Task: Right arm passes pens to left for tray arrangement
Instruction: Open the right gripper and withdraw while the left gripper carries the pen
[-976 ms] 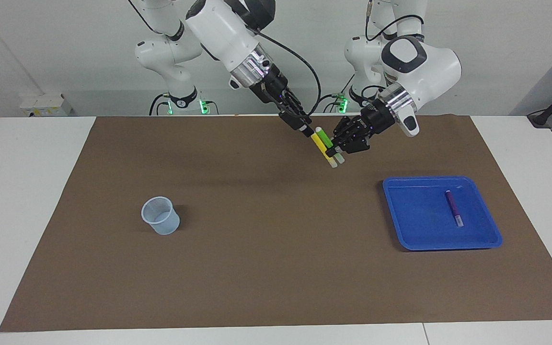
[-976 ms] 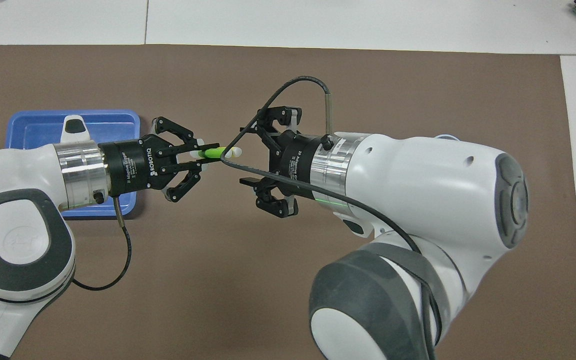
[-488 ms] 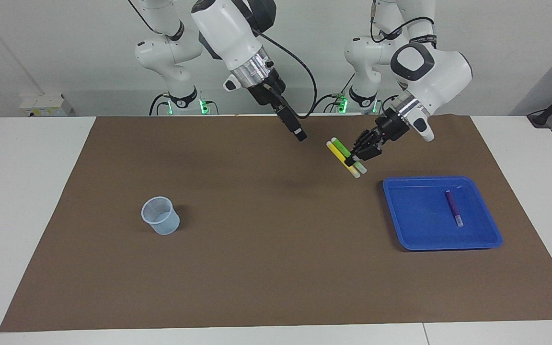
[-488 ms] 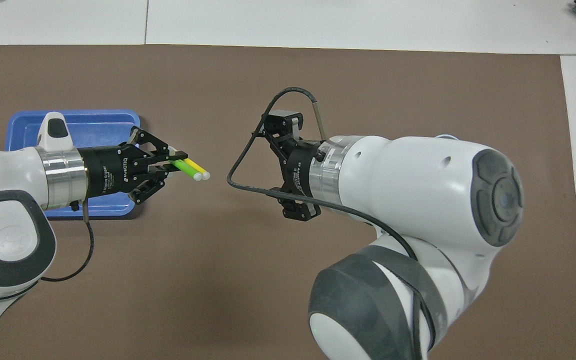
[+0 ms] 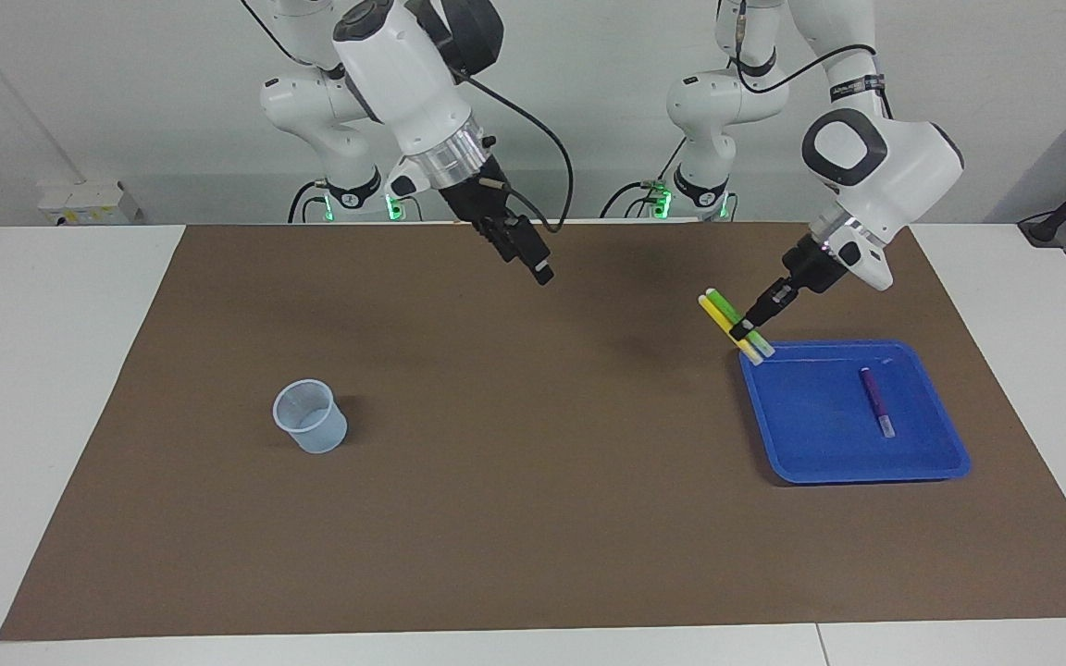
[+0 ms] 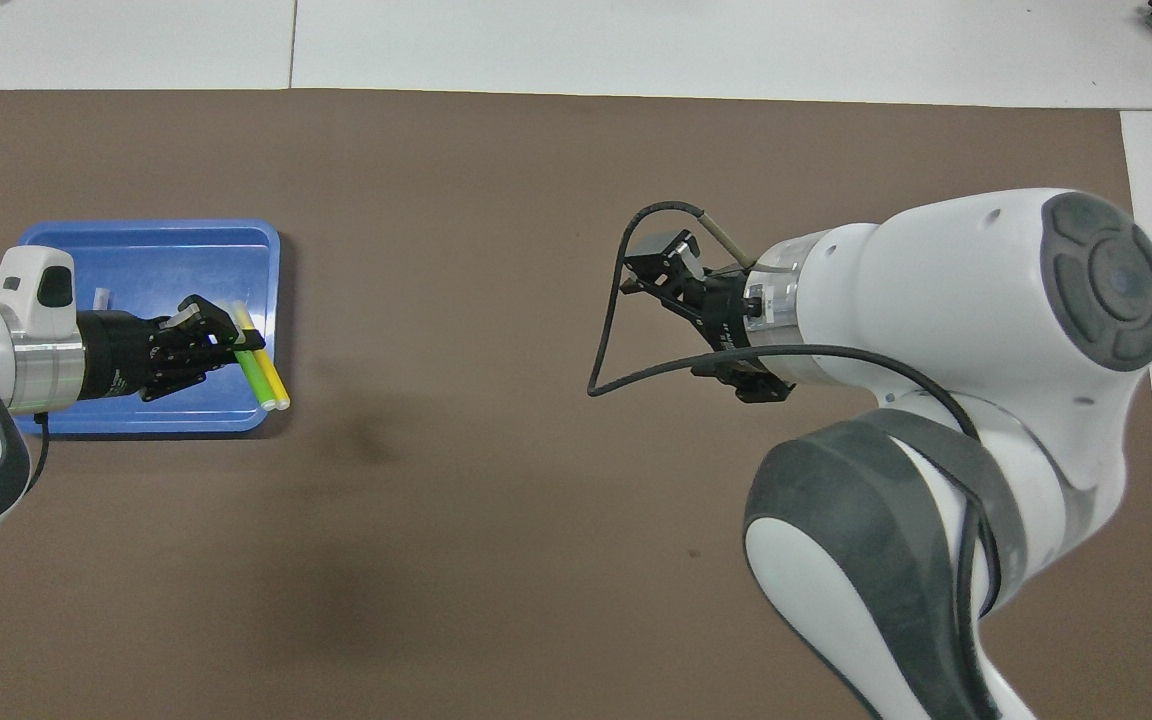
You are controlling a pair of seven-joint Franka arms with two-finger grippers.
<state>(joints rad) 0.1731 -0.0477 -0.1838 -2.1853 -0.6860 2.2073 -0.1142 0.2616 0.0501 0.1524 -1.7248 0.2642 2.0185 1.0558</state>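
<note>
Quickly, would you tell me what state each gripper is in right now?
Left gripper: shut on the green pen and yellow pen, over the tray corner.
Right gripper: open, holding nothing, over the mat.

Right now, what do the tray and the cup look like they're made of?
Tray: likely hard plastic, bright blue, smooth with a slight sheen, moulded rim and rounded corners. Cup: probably thin plastic, pale bluish and translucent; the mat shows faintly through its wall.
</note>
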